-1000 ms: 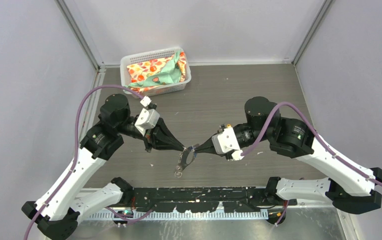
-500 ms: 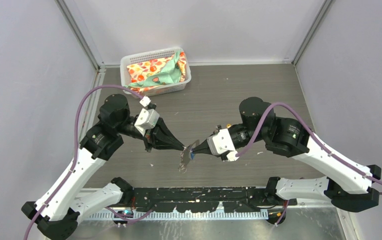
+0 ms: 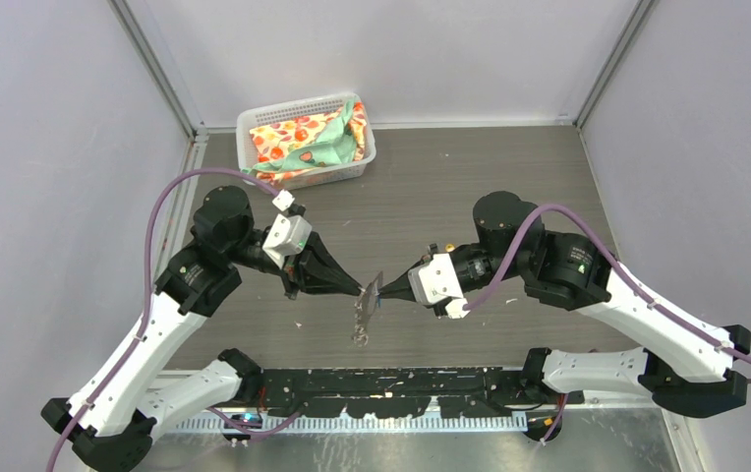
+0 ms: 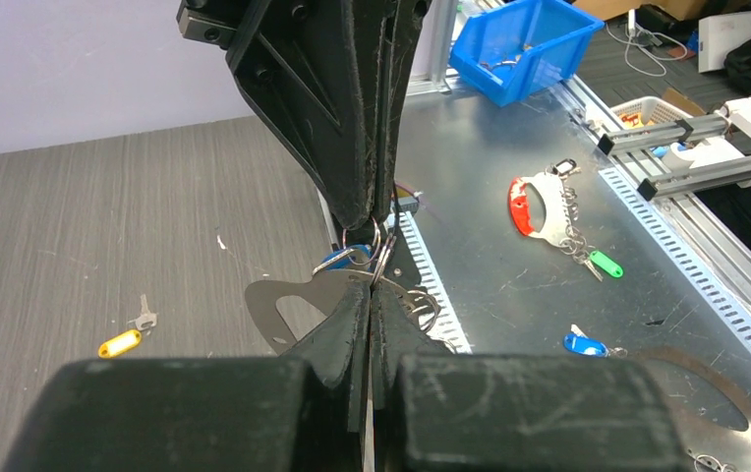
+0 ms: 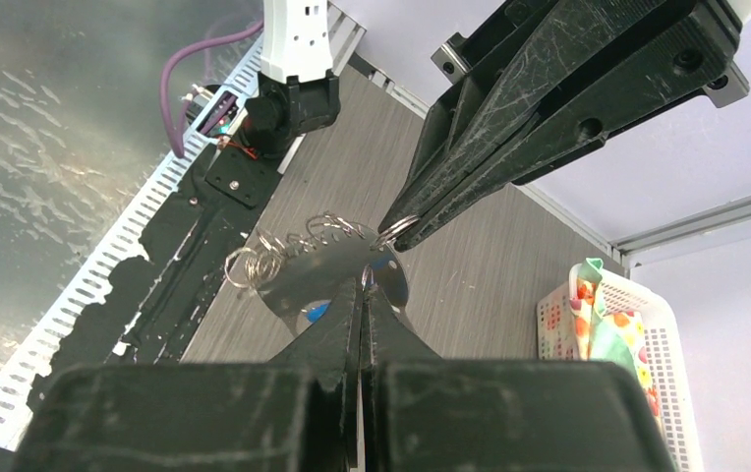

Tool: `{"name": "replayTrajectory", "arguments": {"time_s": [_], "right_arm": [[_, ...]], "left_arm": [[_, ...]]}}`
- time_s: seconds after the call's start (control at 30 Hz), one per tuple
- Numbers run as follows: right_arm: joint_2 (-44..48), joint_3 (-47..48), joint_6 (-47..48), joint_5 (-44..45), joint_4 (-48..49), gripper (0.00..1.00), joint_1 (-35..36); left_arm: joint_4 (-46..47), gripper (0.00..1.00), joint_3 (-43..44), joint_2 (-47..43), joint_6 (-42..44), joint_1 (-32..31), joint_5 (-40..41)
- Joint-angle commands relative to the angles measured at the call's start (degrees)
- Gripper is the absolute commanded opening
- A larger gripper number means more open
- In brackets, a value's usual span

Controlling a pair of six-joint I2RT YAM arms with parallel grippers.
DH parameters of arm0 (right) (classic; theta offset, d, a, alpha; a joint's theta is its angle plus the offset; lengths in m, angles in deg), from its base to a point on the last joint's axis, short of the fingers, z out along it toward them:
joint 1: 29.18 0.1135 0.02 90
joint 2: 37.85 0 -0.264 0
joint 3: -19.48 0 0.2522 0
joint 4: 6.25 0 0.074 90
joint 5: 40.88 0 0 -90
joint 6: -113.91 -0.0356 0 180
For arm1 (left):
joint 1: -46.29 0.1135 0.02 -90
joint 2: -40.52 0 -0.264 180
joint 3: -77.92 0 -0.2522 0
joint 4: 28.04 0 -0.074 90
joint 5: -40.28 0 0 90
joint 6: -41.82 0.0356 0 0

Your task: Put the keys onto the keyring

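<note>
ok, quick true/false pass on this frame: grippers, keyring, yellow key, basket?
1. The left gripper and right gripper are both shut, tips meeting at the keyring. True.
2. The keyring lies flat on the table. False: it hangs between the gripper tips, off the table.
3. The yellow key lies on the table, apart from both grippers. True.
4. The basket is empty. False: the basket holds patterned cloth.
</note>
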Motion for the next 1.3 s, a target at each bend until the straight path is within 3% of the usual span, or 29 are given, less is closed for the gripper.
{"name": "replayTrajectory", "arguments": {"time_s": [0.0,1.27], "right_arm": [[0.7,1.8,0.4,0.0,1.8,0.01,0.2],[-0.8,2.3,0.5,-0.3,3.1,0.01,0.3]], "left_arm": [[2.7,0.00,0.6,-0.7,-0.2,-0.2,0.9],[3.2,0.00,-1.7,-1.1,1.1,-0.2,4.7]]}}
